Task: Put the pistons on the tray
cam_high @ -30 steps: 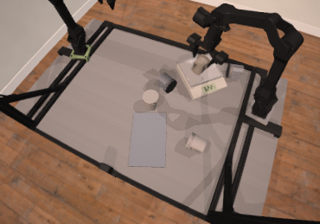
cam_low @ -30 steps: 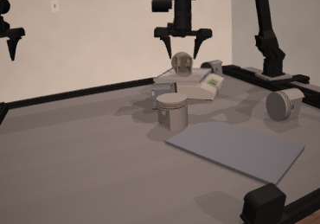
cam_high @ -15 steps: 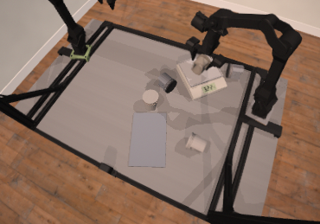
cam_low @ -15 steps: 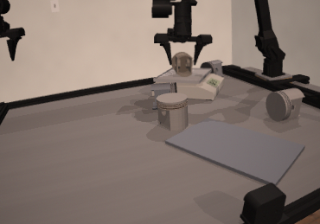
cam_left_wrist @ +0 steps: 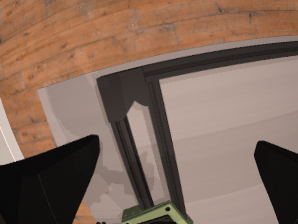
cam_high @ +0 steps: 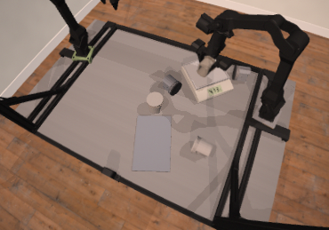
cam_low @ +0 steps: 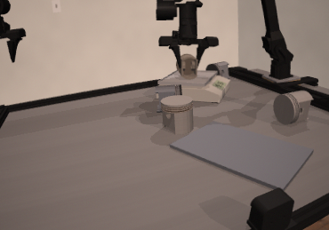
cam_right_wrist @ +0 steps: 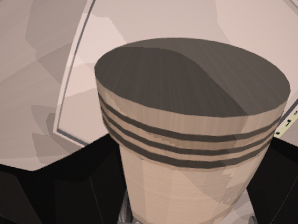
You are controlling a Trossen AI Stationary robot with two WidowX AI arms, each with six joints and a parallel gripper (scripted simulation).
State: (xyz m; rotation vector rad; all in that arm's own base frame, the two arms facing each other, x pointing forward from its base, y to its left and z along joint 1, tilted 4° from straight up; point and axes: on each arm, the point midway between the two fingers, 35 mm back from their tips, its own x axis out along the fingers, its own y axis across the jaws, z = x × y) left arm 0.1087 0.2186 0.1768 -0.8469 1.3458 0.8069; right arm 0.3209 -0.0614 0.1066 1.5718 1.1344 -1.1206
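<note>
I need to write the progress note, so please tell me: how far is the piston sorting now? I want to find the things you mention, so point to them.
Done: the flat grey steel tray [cam_high: 152, 143] [cam_low: 244, 152] lies flat, without pistons.
In hand: the right gripper [cam_high: 212, 62] [cam_low: 189, 65] [cam_right_wrist: 184, 132] grips a tan metal piston [cam_high: 206, 67] [cam_low: 187, 67] [cam_right_wrist: 185, 145] over the white scale [cam_high: 218, 91] [cam_low: 204, 94] [cam_right_wrist: 75, 95].
Left: confirming the matching pair, placing both, releasing, withdrawing. Weighings already made: not visible.
</note>
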